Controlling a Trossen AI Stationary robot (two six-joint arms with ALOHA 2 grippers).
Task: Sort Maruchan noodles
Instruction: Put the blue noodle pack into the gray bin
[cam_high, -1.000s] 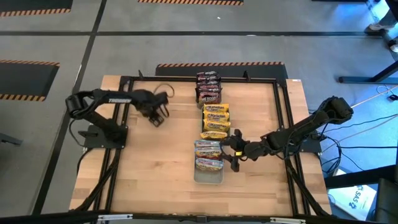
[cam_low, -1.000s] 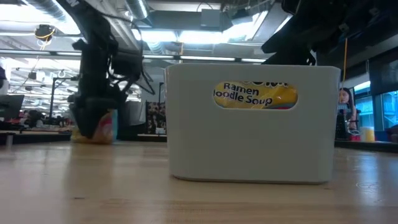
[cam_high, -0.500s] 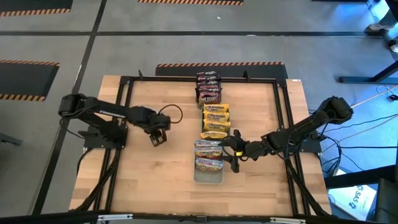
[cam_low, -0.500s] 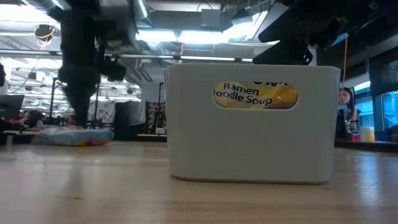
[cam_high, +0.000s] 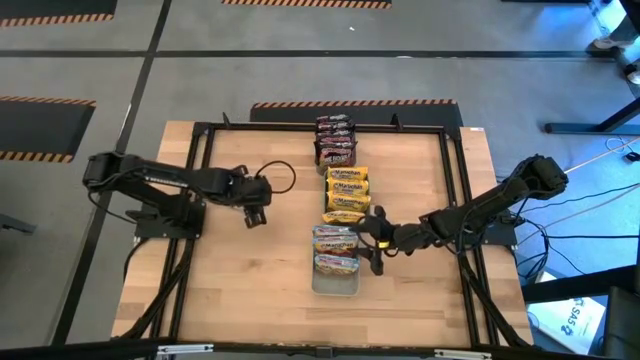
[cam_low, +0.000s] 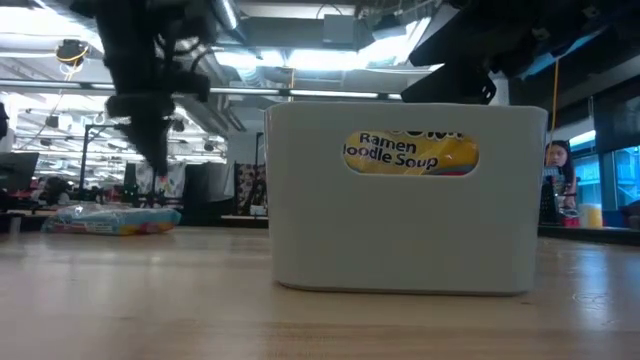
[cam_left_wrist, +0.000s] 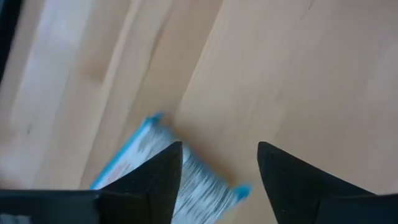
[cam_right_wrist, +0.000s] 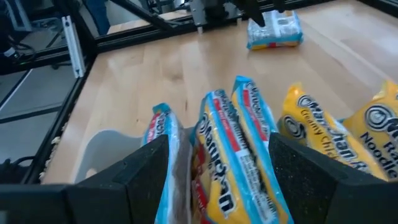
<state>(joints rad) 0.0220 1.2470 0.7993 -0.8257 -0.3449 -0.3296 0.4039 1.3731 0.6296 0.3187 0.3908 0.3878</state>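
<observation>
Wooden tabletop (cam_high: 250, 280) and a lit workshop surround us; we are hovering our left gripper (cam_left_wrist: 219, 168), fingers spread, above a loose noodle packet (cam_left_wrist: 163, 163); our right gripper (cam_high: 374, 243), fingers parted, is waiting beside the tray (cam_high: 335, 288).

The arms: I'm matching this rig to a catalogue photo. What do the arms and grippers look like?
Both arms are dark, slender and jointed. The left gripper and right gripper each carry two dark, flat, wedge-shaped fingers. A thin dark cable loops beside the left wrist, and small yellow marks show near the right gripper. No lettering is legible.
</observation>
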